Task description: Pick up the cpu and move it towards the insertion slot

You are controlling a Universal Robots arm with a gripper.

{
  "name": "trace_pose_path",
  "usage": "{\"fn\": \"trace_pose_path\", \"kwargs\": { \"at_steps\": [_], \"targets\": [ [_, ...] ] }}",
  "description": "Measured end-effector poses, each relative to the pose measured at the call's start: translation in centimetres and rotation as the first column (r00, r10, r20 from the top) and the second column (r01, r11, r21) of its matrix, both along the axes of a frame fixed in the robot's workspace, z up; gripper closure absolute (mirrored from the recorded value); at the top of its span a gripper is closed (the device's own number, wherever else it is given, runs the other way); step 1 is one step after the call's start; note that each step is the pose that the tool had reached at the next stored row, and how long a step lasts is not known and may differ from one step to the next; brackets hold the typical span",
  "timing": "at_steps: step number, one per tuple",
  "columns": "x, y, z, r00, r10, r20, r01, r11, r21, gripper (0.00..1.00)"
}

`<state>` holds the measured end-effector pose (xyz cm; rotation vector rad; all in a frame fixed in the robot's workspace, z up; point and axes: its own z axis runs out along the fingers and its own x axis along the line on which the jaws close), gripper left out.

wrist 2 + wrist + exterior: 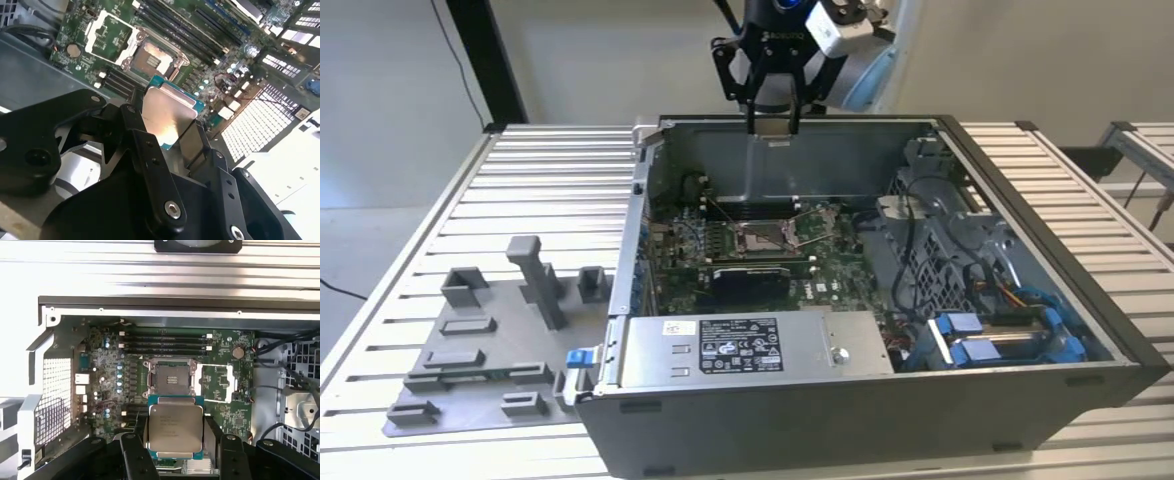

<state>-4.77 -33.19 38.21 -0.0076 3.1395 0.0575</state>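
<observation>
**CPU in the jaws, high over the open case**

You've got the gripper (771, 125) clamped on the cpu (176, 427), and it hangs at the top centre of the exterior view, above the back wall of the computer case (1121, 330). In the first wrist view the chip sits low in the frame, its silvery lid facing the camera, a black finger (135, 450) pressing on each side edge. Holding it by the edges probably leaves the flat underside free to meet the pins.

The insertion slot (171, 379) lies just above the chip there, frame open, pin field bare. The exterior view puts that slot (763, 236) mid-frame, well below the gripper, a height gap the wrist views flatten. The second wrist view adds the chip's teal edge (167, 115).
</observation>
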Motion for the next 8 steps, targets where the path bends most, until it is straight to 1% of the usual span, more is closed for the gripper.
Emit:
{"fn": "trace_pose_path", "kwargs": {
  "at_steps": [3, 7, 8],
  "targets": [
    [0.19, 0.26, -0.04, 1.0000, -0.003, -0.0001, 0.003, 1.0000, -0.0002, 1.00],
    [0.20, 0.56, -0.05, 1.0000, -0.004, -0.0001, 0.004, 1.0000, -0.0001, 1.00],
    [0.21, 0.57, -0.05, 1.0000, -0.004, -0.0001, 0.004, 1.0000, -0.0002, 1.00]
  ]
}}
